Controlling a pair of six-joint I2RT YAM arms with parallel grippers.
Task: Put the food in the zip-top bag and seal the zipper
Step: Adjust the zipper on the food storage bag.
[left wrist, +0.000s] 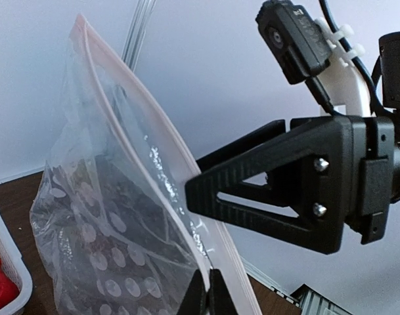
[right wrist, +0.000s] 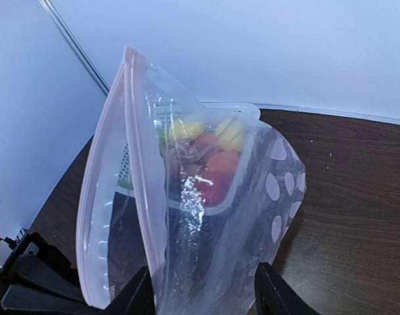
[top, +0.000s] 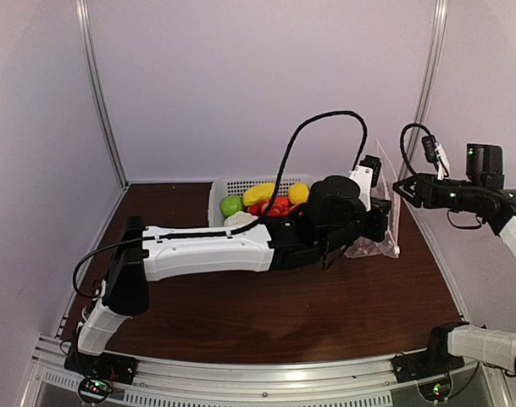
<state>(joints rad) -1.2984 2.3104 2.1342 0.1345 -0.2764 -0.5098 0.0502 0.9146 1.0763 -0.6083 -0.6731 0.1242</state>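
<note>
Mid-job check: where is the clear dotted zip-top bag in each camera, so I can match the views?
Top external: the clear dotted plastic zip-top bag stands upright, right of centre.
Left wrist: it fills the left half, with the zipper strip slanting down to the bottom edge.
Right wrist: it sits centre frame, with the mouth edge on the left.
Shared landmark: the white mesh basket.

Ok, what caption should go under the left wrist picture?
Left fingers pinch the zip-top bag by its edge while open right fingers straddle the zipper.
</note>
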